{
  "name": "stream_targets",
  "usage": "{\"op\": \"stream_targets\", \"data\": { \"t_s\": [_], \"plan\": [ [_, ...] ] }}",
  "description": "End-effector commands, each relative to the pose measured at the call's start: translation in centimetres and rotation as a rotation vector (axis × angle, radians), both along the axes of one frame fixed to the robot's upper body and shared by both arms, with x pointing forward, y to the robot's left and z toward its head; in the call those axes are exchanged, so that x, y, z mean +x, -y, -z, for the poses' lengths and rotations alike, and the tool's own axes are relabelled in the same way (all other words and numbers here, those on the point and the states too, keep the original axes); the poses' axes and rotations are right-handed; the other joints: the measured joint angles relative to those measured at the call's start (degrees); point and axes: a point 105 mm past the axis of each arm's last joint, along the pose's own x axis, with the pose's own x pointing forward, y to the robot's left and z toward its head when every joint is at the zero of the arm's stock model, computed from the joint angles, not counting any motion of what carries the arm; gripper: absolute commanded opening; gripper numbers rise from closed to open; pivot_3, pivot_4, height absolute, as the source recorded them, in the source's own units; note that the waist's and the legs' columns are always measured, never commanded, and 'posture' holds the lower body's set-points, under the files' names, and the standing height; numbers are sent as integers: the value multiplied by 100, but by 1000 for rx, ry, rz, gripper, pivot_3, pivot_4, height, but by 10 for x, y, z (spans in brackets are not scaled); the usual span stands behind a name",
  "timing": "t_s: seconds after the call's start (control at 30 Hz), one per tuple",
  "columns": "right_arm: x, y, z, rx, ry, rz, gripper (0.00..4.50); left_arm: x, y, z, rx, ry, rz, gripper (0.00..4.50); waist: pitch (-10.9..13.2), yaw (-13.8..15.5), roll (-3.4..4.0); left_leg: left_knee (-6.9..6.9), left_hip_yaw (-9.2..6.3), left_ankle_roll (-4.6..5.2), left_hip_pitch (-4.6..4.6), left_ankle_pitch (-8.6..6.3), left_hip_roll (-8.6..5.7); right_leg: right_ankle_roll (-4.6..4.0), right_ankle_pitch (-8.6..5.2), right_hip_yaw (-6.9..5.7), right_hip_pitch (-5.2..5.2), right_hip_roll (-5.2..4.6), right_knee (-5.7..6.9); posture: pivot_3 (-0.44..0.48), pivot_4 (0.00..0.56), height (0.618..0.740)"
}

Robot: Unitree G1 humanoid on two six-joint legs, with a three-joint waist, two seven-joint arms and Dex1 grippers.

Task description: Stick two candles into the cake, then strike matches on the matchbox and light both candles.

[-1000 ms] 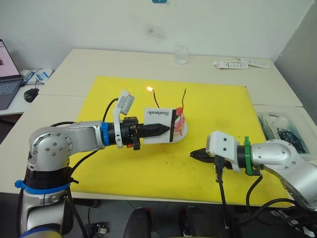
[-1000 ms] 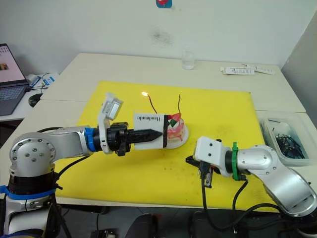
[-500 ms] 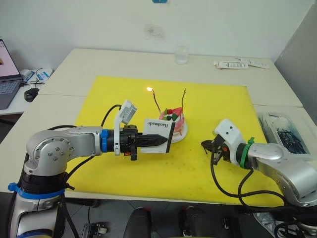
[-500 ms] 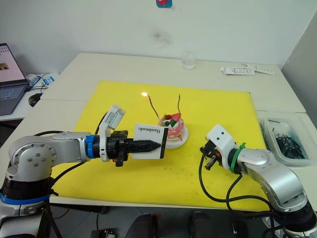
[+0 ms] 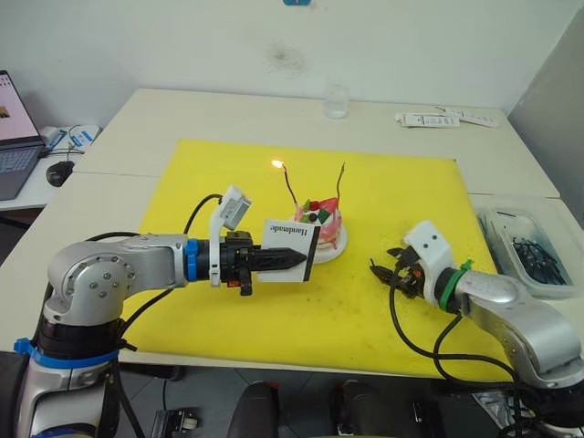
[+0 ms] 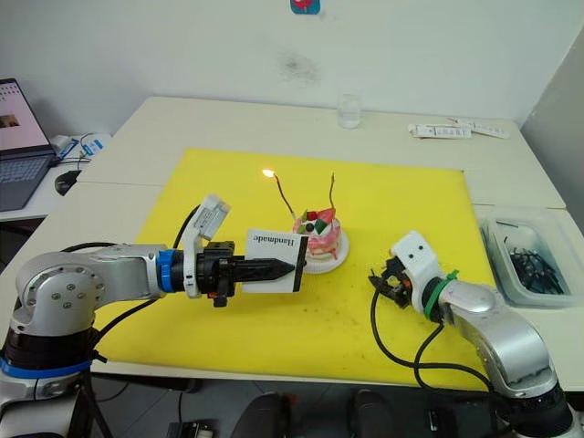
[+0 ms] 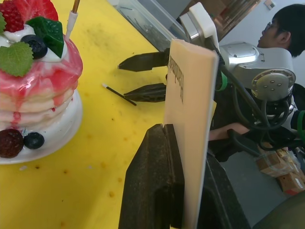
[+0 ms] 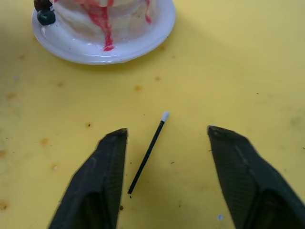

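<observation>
Match (image 8: pixel 147 155) flat on yellow mat (image 5: pixel 228 173), near cake (image 5: pixel 318 225), between spread fingers of right gripper (image 8: pixel 167 138), held low. Matchbox (image 5: pixel 290 249) clamped upright in left gripper (image 5: pixel 290 260), forearm level, beside cake.

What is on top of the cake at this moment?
On the cake sit a strawberry, dark berries and green leaves. Two candles stand in it: one is burning, the other is unlit. The matchbox held by the left gripper covers the cake's near-left side.
</observation>
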Motion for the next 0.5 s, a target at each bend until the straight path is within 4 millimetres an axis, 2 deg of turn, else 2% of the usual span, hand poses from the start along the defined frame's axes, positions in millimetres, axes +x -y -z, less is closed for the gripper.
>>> {"op": "stream_targets", "data": {
  "t_s": [0.03,0.13,0.27,0.5],
  "plan": [
    [-3,0,-12,35,120,20,3011,-3,-2,-7,3,42,4,0,0,0,0,0,1,0,0,0,1,0,0,1,0,0,0,0,150,740],
    [-2,1,-7,21,208,64,3011,-4,-2,-7,4,40,6,0,0,-1,0,1,1,0,2,0,1,0,0,1,0,0,2,0,150,740],
    [-2,-9,-2,75,294,112,3011,-5,-1,-6,8,34,13,0,0,-3,0,3,3,0,4,0,1,0,0,3,0,1,4,0,150,740],
    [2,-15,19,129,272,195,3011,-6,1,-6,9,30,26,0,-1,-3,0,4,3,0,4,0,2,-1,1,5,1,0,4,0,150,740]
  ]
}}
